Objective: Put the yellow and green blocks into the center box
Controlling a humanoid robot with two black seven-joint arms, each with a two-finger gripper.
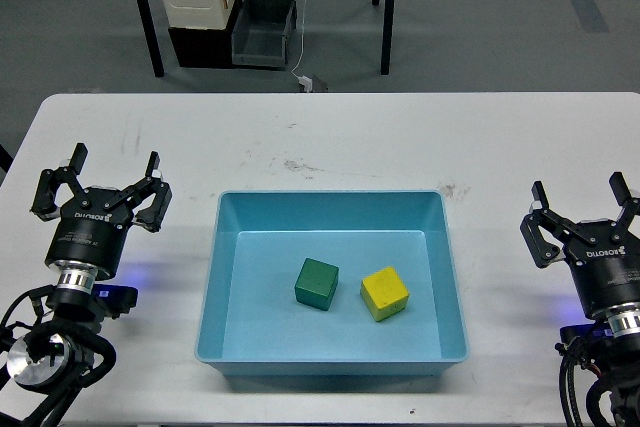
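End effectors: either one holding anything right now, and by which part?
Nothing is held. The left end effector and right end effector are open over the table beside the tray. The green block and yellow block lie inside it.

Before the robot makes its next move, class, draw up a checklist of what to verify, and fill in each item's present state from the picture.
1. Green block inside the blue tray: ok.
2. Yellow block inside the tray: ok.
3. Blocks apart, neither leaning on a wall: ok.
4. Left gripper open, empty, clear of the tray on the table: ok.
5. Right gripper open, empty, clear of the tray: ok.
6. Any other block left on the table: none seen, ok.
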